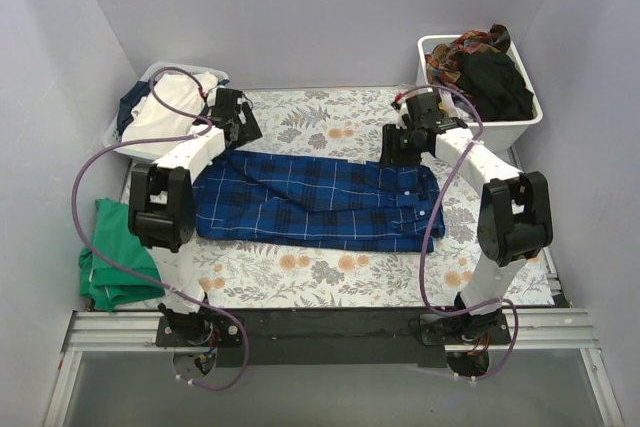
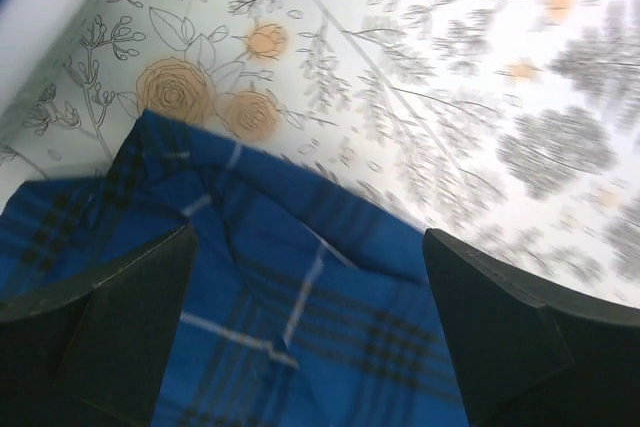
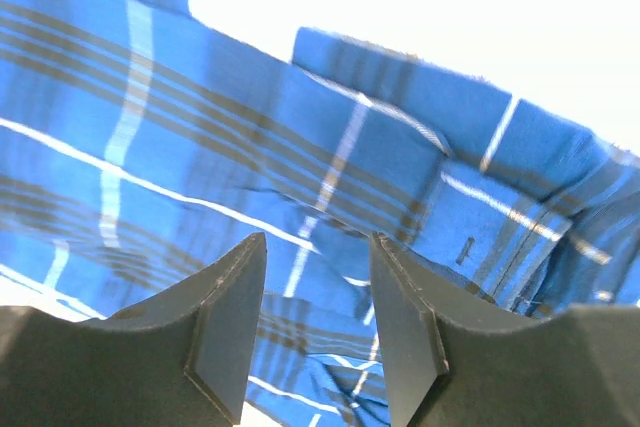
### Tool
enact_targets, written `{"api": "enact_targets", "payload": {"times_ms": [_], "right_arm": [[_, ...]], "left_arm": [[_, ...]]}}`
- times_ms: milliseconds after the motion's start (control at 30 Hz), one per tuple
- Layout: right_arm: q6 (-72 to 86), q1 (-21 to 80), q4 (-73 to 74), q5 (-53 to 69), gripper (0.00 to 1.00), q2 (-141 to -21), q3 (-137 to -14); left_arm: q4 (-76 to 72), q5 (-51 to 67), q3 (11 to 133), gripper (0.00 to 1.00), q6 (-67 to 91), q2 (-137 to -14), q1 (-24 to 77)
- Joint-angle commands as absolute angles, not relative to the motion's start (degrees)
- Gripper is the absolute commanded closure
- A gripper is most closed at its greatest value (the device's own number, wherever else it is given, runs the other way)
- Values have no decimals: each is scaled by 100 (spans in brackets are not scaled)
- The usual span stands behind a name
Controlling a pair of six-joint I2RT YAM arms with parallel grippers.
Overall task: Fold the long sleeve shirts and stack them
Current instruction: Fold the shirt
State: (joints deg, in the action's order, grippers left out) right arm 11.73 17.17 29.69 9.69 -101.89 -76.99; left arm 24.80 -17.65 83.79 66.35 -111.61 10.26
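Blue plaid shirt [image 1: 320, 202] lies flat across centre of desk [image 1: 330, 272], stretched long, only partly folded. Left fingers [image 2: 130, 327] spread wide over shirt's upper-left corner, holding nothing. Right fingers [image 3: 225, 317] part open above shirt's right end, nothing pinched. Judged early: fold unfinished, nothing stacked. More clothes wait in white bin [image 1: 426, 57] upper right. Green garment [image 1: 110, 257] lies at left edge.

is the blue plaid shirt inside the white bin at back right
No, the blue plaid shirt lies spread on the floral table cloth, outside the white bin.
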Motion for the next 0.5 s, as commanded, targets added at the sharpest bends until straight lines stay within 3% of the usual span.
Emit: {"api": "enact_targets", "payload": {"times_ms": [0, 200, 467], "right_arm": [[1028, 1802, 3023, 1134, 45, -9765, -8200], [1072, 1819, 3357, 993, 46, -9975, -8428], [1020, 2205, 3507, 650, 47, -10098, -8411]], "left_arm": [[2803, -1425, 8139, 2, 6776, -10012, 1098], [3251, -221, 8252, 2, 6952, -9939, 1510], [3797, -106, 7919, 5, 7435, -10187, 2434]]}}
